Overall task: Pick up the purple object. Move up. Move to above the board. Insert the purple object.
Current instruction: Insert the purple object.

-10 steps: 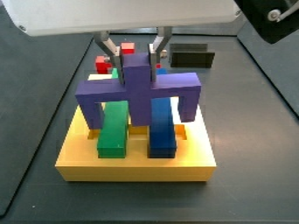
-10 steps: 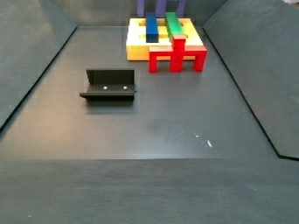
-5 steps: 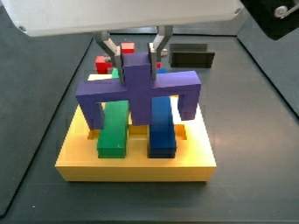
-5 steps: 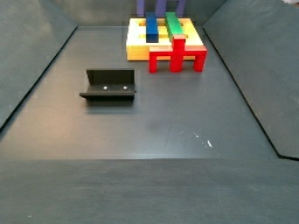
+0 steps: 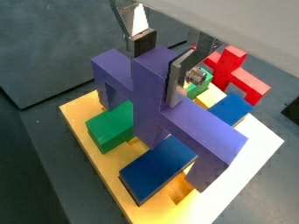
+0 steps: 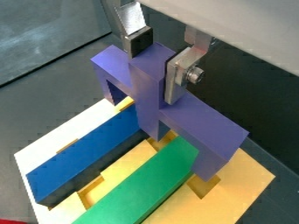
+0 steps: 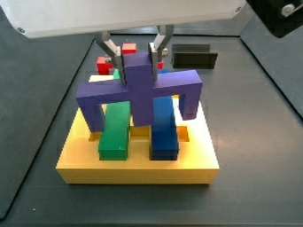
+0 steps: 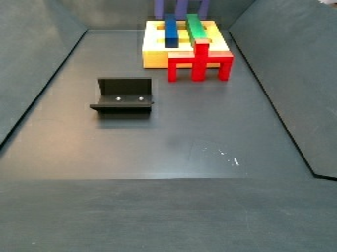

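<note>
Side view vs. the frames half a second and one second back: the purple object has tilted slightly, its right end now higher. The purple object (image 7: 140, 87) sits at the same height over the board (image 7: 140, 160), its legs straddling the green bar (image 7: 115, 131) and the blue bar (image 7: 165, 129) as before. Judgement: descent has stalled; the piece is tilted with its legs still above the slots, and the insert step is not yet done.

Tool (image 7: 134, 50): both wrist views show the silver fingers (image 5: 181, 77) clamped on the central upright post of the purple object, dark pads flat against its two faces, no gap visible. So narrowly closed, with the post between the plates; nothing else touched. Same grip seen at (image 6: 160, 61).

Leg contact: in a wrist view the near leg is still above its slot in the yellow slab beside the green bar.

Other items: red cross-shaped block (image 8: 199, 62) stands just beside the board on the surface; fixture (image 8: 124, 96) well apart, toward the middle of the floor.

Release not yet done.
</note>
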